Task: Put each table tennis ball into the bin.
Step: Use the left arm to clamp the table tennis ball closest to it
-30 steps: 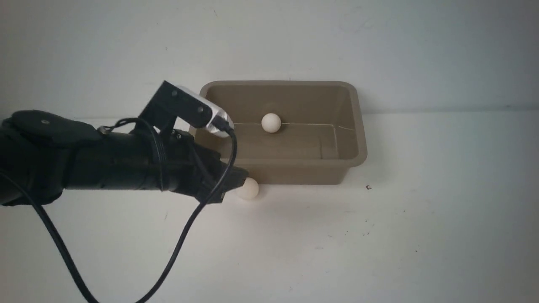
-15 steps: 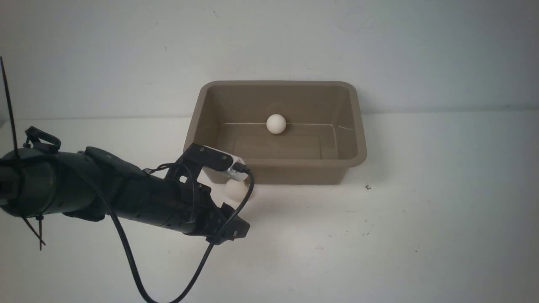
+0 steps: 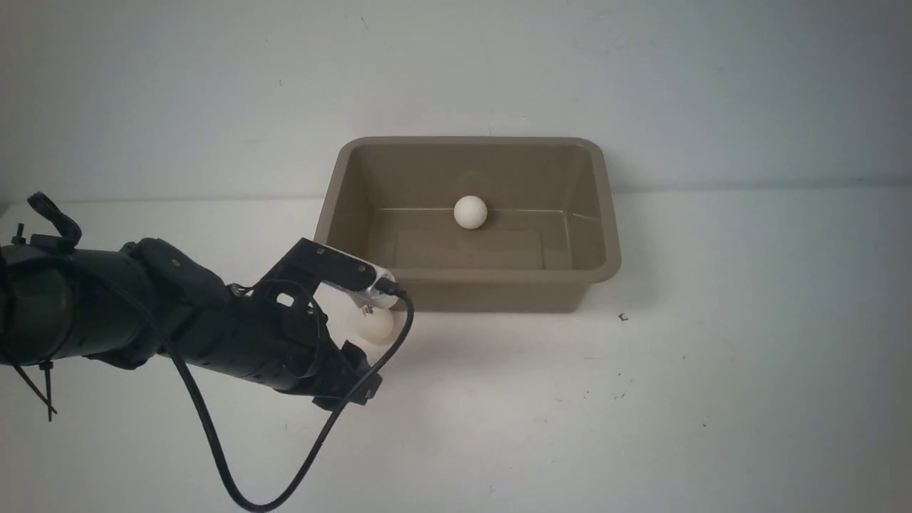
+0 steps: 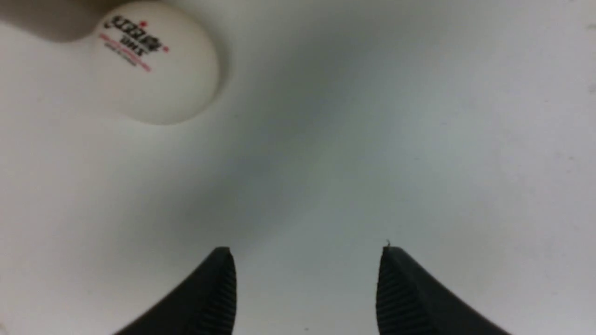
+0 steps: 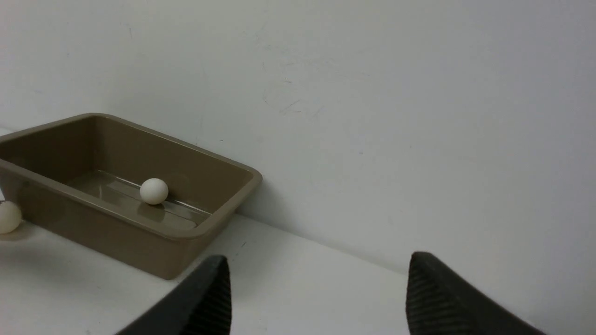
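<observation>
Left hand [image 4: 306, 253] spread, empty; ball [image 4: 156, 63] ahead, off-centre, just beside bin [image 3: 470, 292].

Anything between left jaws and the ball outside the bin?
Nothing, just bare table between the ball and the open jaws; the left wrist view shows it.

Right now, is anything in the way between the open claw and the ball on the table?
No. Only bare table lies between the left gripper and the loose ball. The near wall of the bin stands between that ball and the inside, so it must go up and over.
</observation>
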`<state>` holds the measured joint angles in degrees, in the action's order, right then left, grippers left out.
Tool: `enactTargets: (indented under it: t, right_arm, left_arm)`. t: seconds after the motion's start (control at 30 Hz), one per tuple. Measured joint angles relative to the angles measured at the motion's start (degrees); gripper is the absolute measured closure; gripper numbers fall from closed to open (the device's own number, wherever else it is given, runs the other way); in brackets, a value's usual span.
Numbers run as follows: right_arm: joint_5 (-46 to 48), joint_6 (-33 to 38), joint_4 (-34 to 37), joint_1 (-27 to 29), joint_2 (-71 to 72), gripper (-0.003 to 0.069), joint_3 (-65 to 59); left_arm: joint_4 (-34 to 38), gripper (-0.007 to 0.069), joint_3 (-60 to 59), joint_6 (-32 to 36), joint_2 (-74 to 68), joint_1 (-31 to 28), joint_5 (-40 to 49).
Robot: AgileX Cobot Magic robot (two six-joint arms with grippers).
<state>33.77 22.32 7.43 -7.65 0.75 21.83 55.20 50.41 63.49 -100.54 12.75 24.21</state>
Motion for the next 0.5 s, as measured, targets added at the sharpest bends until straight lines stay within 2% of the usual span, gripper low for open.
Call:
enactTargets:
  t: [0.3,0.5]
  right_arm:
    - [0.0,0.0,0.0,0.0,0.0,0.0197,0.0]
    - [0.0,0.0,-0.7,0.0,0.0,0.0197,0.0]
  left_arm:
    - [-3.2,0.0239,0.0,-0.2,0.0,-4.7,-3.4]
    - [-0.4,0.0132,0.0,2.0,0.0,-7.5,-2.0]
